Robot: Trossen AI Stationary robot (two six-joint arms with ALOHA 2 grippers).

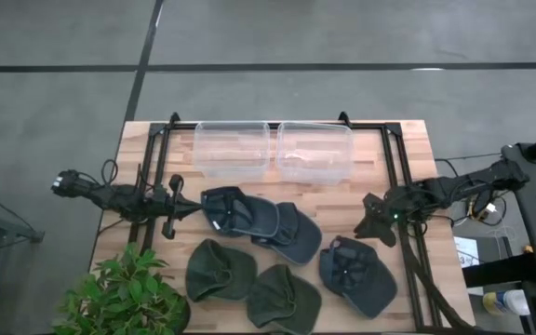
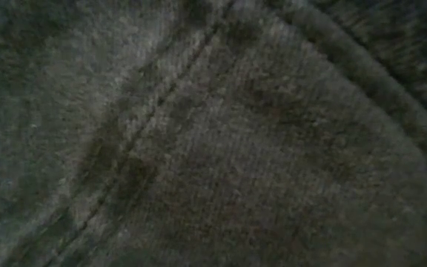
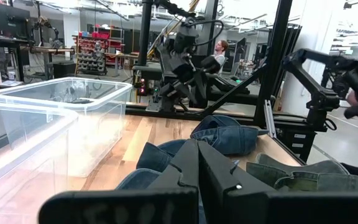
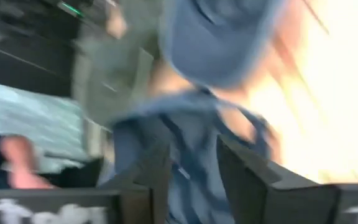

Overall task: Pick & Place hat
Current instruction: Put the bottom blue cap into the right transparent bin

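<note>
Several caps lie on the wooden table. Two dark blue ones (image 1: 240, 214) (image 1: 291, 233) overlap at the centre, two green ones (image 1: 220, 270) (image 1: 282, 296) sit near the front edge, and one blue cap (image 1: 356, 276) lies to the right. My left gripper (image 1: 189, 207) (image 3: 197, 165) is shut, just left of the centre caps. My right gripper (image 1: 365, 223) (image 4: 191, 168) is open, above the table just beyond the right blue cap (image 4: 185, 130), which shows blurred ahead of its fingers. Cap fabric (image 2: 213, 133) fills the low view.
Two clear plastic bins (image 1: 232, 149) (image 1: 314, 152) stand side by side at the table's far edge; both bins show in the left wrist view. A potted plant (image 1: 124, 293) stands at the near left corner. A black frame rail (image 1: 394, 177) runs along the right side.
</note>
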